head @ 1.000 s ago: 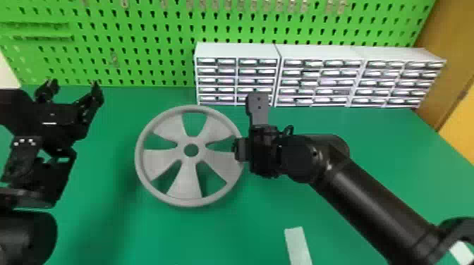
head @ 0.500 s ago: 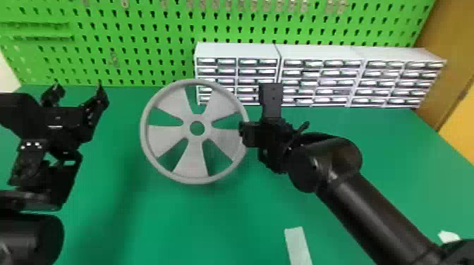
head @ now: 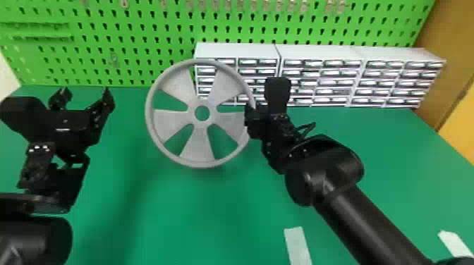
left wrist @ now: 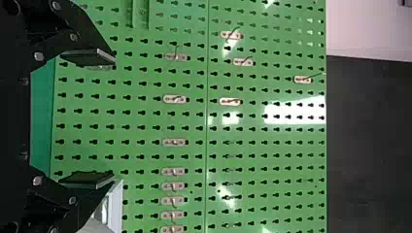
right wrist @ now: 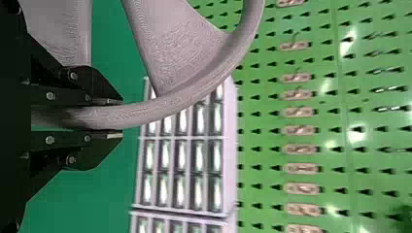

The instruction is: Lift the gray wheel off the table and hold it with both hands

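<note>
Gray wheel (head: 199, 146): clear of the table (head: 169, 225), just left of the right fingers (right wrist: 94, 150), well apart from the left ones.
Right fingers: clamped around the near rim.
Left fingers (head: 103, 108): spread, empty, pointing toward the pegboard (head: 116, 38).
Key bearing: the free rim lies rightward of the left fingers; they likely need to turn and travel that way.
Look: round, matt, five broad spokes, open hub, face tilted upright.

Here's the left arm (head: 31, 239) at the lower left, left end effector (head: 85, 92) wide open and pointing forward, while the right arm (head: 366, 218) slants in from lower right, right end effector (head: 251, 118) clamped narrow.
</note>
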Controlling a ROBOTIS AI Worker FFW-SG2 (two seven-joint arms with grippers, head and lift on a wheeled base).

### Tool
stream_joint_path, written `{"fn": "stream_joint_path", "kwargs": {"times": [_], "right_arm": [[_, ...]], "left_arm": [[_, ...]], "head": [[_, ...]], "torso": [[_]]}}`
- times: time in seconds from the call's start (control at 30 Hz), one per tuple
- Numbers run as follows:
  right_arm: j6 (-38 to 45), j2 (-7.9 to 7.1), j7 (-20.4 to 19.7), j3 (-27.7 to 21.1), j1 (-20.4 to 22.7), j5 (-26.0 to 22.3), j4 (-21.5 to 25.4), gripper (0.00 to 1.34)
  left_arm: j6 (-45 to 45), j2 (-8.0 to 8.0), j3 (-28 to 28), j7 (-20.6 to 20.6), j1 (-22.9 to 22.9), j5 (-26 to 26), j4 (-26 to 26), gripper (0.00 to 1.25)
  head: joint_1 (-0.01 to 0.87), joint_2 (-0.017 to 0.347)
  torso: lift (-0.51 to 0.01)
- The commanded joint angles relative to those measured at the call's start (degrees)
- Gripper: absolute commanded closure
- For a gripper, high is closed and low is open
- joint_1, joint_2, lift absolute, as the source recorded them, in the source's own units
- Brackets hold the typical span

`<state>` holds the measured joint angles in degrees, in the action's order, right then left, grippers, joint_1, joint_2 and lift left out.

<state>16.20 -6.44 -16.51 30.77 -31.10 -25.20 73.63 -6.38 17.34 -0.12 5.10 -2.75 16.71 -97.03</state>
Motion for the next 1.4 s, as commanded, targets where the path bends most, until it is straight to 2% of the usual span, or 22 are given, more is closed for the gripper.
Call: {"fn": "stream_joint_path", "kwargs": {"times": [0.0, 0.27, 0.53, 0.83, 1.1, 1.37], "right_arm": [[-6.5, 0.72, 0.0, -0.8, 1.3, 5.5, -0.4, 1.17], [-16.2, 2.22, 0.0, -4.1, 4.1, 15.5, -1.4, 1.21], [-28.3, 4.06, -0.5, -6.3, 6.3, 21.4, -5.5, 1.22], [-39.0, 5.29, -4.2, -7.2, 8.1, 24.9, -9.3, 1.22], [-47.7, 6.08, -7.1, -7.0, 9.2, 27.7, -12.3, 1.22], [-51.7, 6.35, -10.8, -5.8, 10.4, 29.9, -13.4, 1.22]], "left_arm": [[0.0, -0.81, -0.5, 0.0, 0.1, 0.0, 0.0, 0.41], [0.0, -3.01, -0.7, 0.0, 0.4, -0.3, 0.3, 0.41], [0.1, -3.98, -1.4, -0.1, 0.2, -0.6, 0.6, 0.41], [0.1, -5.47, -2.0, -0.1, 0.1, -0.5, 1.1, 0.41], [0.1, -5.91, -2.6, -0.2, 0.0, -0.4, 1.4, 0.41], [-1.0, -8.29, -3.4, -0.2, 1.0, 0.0, 1.6, 0.41]], "head": [[0.711, 0.015], [0.711, 0.015], [0.711, 0.015], [0.711, 0.015], [0.711, 0.015], [0.711, 0.015]], "torso": [[-0.098], [-0.098], [-0.098], [-0.098], [-0.098], [-0.098]]}}
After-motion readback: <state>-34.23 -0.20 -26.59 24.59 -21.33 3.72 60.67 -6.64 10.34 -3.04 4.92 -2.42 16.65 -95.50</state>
